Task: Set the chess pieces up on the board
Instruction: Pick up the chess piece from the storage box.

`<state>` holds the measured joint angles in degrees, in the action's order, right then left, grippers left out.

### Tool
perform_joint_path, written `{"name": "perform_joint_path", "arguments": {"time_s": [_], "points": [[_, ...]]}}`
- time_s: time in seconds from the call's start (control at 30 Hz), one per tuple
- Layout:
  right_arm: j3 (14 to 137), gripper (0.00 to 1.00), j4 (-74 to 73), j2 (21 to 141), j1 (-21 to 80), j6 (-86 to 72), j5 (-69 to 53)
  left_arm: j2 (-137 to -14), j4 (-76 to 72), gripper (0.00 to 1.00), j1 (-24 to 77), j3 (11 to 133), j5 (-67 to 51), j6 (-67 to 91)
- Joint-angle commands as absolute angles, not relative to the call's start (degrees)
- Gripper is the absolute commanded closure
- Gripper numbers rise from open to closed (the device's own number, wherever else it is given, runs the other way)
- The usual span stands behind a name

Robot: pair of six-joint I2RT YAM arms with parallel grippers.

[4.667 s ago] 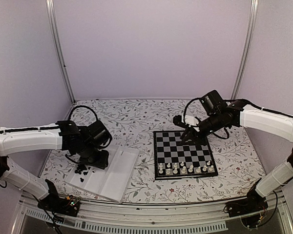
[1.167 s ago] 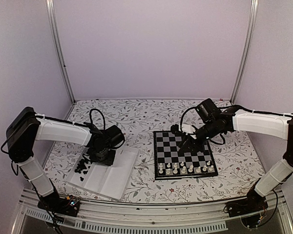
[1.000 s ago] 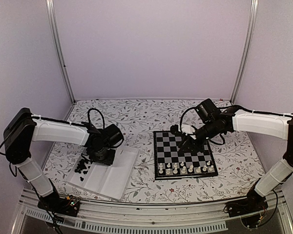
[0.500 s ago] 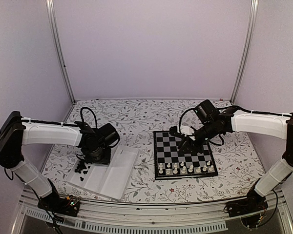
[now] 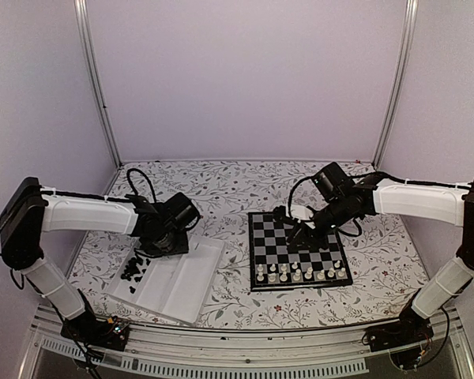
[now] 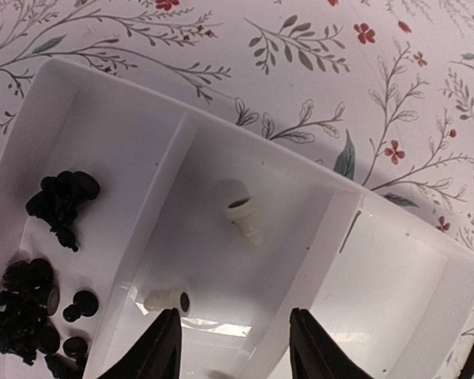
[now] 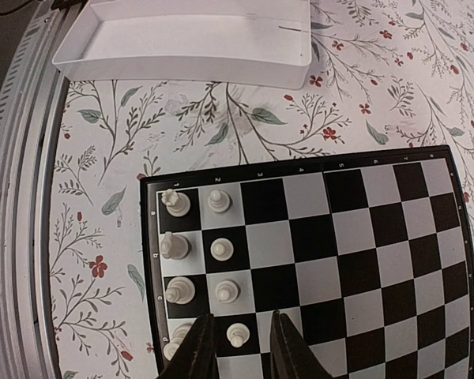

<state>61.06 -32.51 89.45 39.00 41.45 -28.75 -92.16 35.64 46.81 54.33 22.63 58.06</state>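
White's side is nearly dressed: white pieces (image 7: 174, 246) stand in two files along one edge of the board (image 7: 363, 260), and no black ones show on it in the right wrist view. The right jaws hang well above the middle of the board, spread apart, with a pawn (image 7: 237, 335) standing upright on its square well below the fingers, nothing between them, so nothing is gripped.

Over on the other side of the desk (image 6: 300, 47), the left jaws hover released and empty above the tray (image 6: 403, 268). Two cream pieces lie tipped over in the middle compartment, one (image 6: 242, 212) ahead of the jaws, another (image 6: 166, 300) close by the left finger. The black pieces (image 6: 28, 320) are heaped in the end compartment.

My read: stocking the white ranks. Next, the left jaws must drop and pinch a lying cream piece across its narrow stem. Tricky, it may roll.
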Motion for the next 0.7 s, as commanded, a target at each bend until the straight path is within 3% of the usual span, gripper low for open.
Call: {"name": "perform_joint_path", "arguments": {"time_s": [0.0,0.4,0.67], "points": [[60.18,0.75,-32.76,90.33,39.46,42.06,-28.29,-94.23,30.39,0.52,45.2,55.63,22.19,59.24],[60.19,0.75,-32.83,90.85,39.72,42.28,-28.04,-95.23,25.66,0.52,42.69,54.0,20.63,57.02],[60.03,0.75,-32.95,90.86,39.9,42.28,-27.69,-95.01,27.09,0.64,40.62,53.76,22.39,56.51]]}}
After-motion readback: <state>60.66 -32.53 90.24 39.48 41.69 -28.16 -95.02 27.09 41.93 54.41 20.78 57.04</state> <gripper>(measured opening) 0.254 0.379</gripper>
